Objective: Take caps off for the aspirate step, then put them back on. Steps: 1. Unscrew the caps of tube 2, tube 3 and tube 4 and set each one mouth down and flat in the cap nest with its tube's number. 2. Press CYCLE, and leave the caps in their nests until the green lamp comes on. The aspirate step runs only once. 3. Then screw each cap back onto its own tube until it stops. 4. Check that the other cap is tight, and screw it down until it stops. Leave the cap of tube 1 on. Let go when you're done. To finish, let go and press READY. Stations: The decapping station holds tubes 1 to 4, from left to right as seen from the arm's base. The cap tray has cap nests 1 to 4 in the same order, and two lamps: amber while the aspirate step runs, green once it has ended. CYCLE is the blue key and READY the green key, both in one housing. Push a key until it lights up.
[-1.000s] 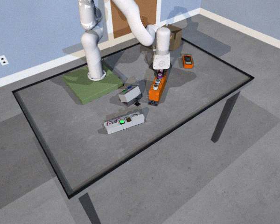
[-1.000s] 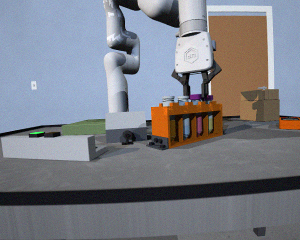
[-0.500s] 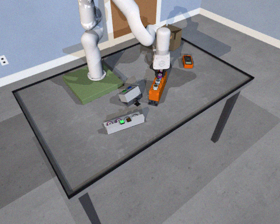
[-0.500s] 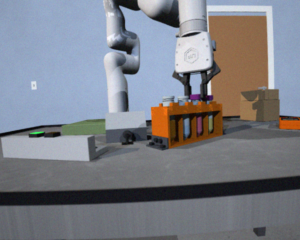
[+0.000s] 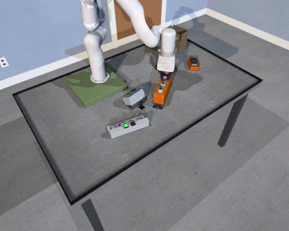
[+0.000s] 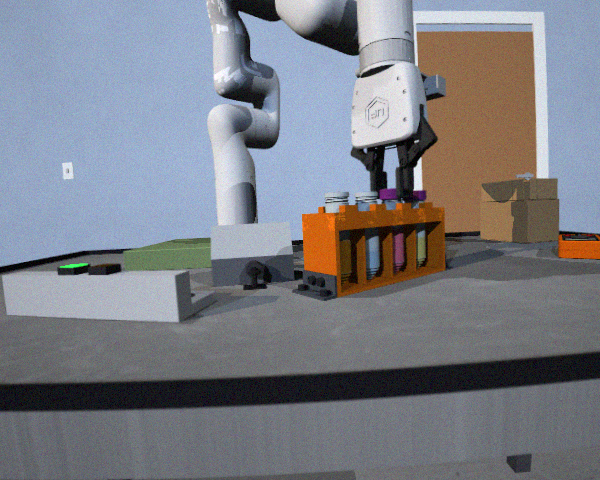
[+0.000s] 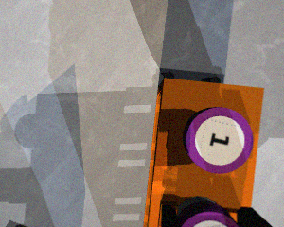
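The orange decapping station (image 5: 157, 97) (image 6: 321, 242) (image 7: 180, 104) holds four tubes. My gripper (image 5: 165, 74) (image 6: 392, 192) (image 7: 209, 215) stands upright over it, shut on the purple cap of tube 2 (image 5: 164, 78) (image 6: 388, 194) (image 7: 204, 221), which sits on its tube. The cap of tube 1 (image 6: 419, 195) (image 7: 219, 140) is on beside it. The other two tubes (image 5: 160, 89) (image 6: 336, 198) stand open. The grey cap tray (image 5: 129, 130) (image 6: 93, 299) holds two purple caps (image 5: 112, 127) at its left end, and its green lamp (image 5: 125, 125) (image 6: 73, 268) is lit.
The grey key housing (image 5: 136, 98) (image 6: 251, 248), with a blue key (image 5: 133, 90) and a green key (image 5: 127, 94), stands between tray and station. A cardboard box (image 5: 180, 37) (image 6: 517, 211) and an orange meter (image 5: 193, 63) (image 6: 580, 245) lie at the far side. The arm stands on a green plate (image 5: 89, 89).
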You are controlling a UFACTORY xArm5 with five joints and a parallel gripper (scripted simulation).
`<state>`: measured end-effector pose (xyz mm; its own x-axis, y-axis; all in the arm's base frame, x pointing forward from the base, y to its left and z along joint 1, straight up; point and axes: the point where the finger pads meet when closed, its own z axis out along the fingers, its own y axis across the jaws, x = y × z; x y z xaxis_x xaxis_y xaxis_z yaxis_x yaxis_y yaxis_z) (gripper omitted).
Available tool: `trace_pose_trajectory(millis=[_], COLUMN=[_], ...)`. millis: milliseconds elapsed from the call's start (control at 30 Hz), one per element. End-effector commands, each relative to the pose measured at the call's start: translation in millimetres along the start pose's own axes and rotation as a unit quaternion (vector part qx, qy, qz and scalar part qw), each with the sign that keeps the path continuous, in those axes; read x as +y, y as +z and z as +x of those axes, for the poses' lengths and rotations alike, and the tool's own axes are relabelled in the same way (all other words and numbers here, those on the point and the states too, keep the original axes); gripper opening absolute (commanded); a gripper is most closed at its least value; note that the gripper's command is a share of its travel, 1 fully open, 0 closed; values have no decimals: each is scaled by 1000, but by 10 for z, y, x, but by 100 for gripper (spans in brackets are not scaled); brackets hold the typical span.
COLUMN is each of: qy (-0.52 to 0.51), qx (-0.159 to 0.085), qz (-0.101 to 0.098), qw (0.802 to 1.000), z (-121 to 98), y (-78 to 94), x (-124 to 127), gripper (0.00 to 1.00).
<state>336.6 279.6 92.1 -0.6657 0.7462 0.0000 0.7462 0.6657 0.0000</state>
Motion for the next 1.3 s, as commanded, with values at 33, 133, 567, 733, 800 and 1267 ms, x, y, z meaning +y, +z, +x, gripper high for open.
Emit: trace_pose_trajectory(millis=[33,133,567,733,800,1267], qy=[116,132,240,240,240,122], qx=[1,1,1,1,1,1], qz=[-2,-2,-2,-2,-2,-2], qw=[993,991,971,971,971,993], z=[0,0,0,0,0,0], y=[-4,-4,0,0,0,-10], x=[11,11,11,11,11,11], gripper=[0,0,0,46,46,46])
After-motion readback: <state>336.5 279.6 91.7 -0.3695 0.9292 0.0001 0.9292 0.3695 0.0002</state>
